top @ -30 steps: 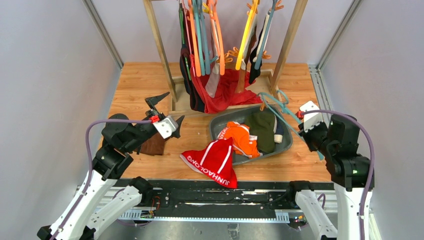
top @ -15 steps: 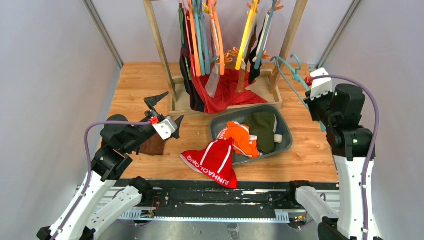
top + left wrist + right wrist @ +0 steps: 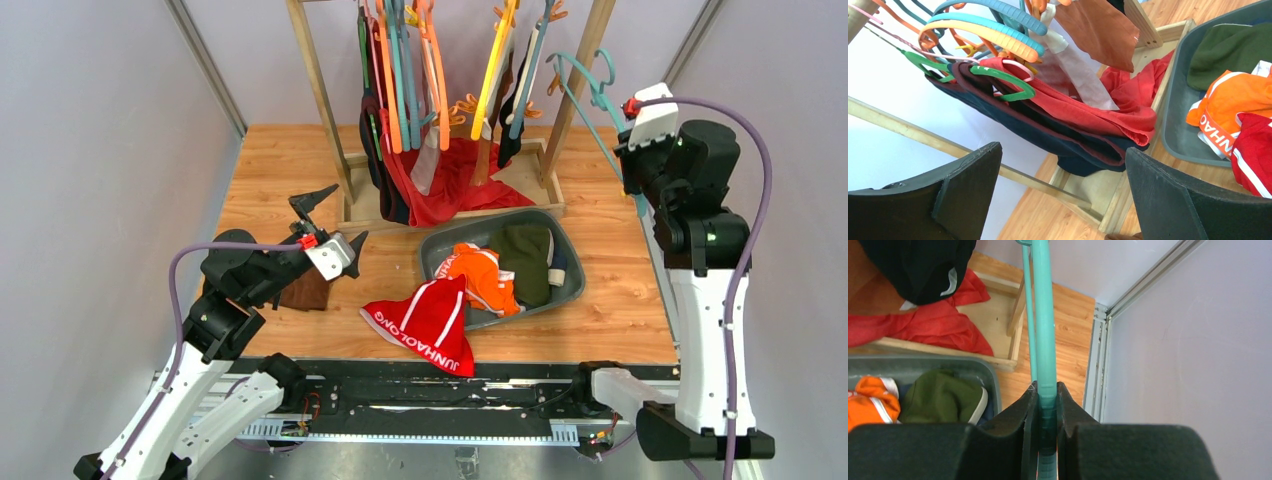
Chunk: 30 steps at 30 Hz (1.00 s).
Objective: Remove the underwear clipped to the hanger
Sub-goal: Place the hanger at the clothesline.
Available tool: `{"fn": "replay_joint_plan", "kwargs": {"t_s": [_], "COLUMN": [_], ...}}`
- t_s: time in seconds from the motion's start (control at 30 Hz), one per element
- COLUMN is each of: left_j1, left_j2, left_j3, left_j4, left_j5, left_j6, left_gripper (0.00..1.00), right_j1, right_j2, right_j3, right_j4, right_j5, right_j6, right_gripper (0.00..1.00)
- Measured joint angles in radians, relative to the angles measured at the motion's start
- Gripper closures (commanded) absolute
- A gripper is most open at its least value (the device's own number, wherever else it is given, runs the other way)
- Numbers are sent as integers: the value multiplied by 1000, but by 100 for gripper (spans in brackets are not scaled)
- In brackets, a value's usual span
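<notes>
My right gripper (image 3: 628, 158) is shut on the bottom end of a bare teal hanger (image 3: 590, 85) and holds it up high, right of the wooden rack; the shut grip (image 3: 1046, 387) on the teal hanger (image 3: 1043, 315) shows in the right wrist view. A black brief (image 3: 512, 110) (image 3: 918, 265), a brown one (image 3: 1103, 30) and a pale beige one (image 3: 428, 160) (image 3: 1073, 75) hang clipped on the rack's hangers. A red brief with white trim (image 3: 425, 325) lies over the tray's front edge. My left gripper (image 3: 338, 218) (image 3: 1063, 150) is open and empty, left of the tray.
The wooden rack (image 3: 320, 90) holds several coloured hangers, a large red cloth (image 3: 455, 185) and dark cloth. The grey tray (image 3: 575, 285) holds orange and dark green garments. A dark brown cloth (image 3: 305, 290) lies under my left arm. A metal rail runs along the right wall.
My right arm has risen and swung back from beside the tray, carrying the teal hanger up beside the rack's right post. The left arm has not moved.
</notes>
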State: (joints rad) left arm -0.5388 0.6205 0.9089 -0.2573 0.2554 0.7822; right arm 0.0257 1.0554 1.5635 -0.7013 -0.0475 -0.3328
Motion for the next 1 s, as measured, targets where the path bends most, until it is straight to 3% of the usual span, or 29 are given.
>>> {"fn": "replay_joint_plan", "kwargs": {"t_s": [0.4,1.0], "left_j1": [0,0], "left_j2": [0,-1], "left_j3": [0,0], "left_j4": [-1,-10], "left_j5": [1,10], "left_j6": [3,8], "left_gripper": [2,2], "right_j1": [7,138], "right_j2": [141,296], "right_j3": [124,261], "right_j4": [69,179], "right_j5": [43,199], "right_j6": [71,95], "right_gripper": [99,100]}}
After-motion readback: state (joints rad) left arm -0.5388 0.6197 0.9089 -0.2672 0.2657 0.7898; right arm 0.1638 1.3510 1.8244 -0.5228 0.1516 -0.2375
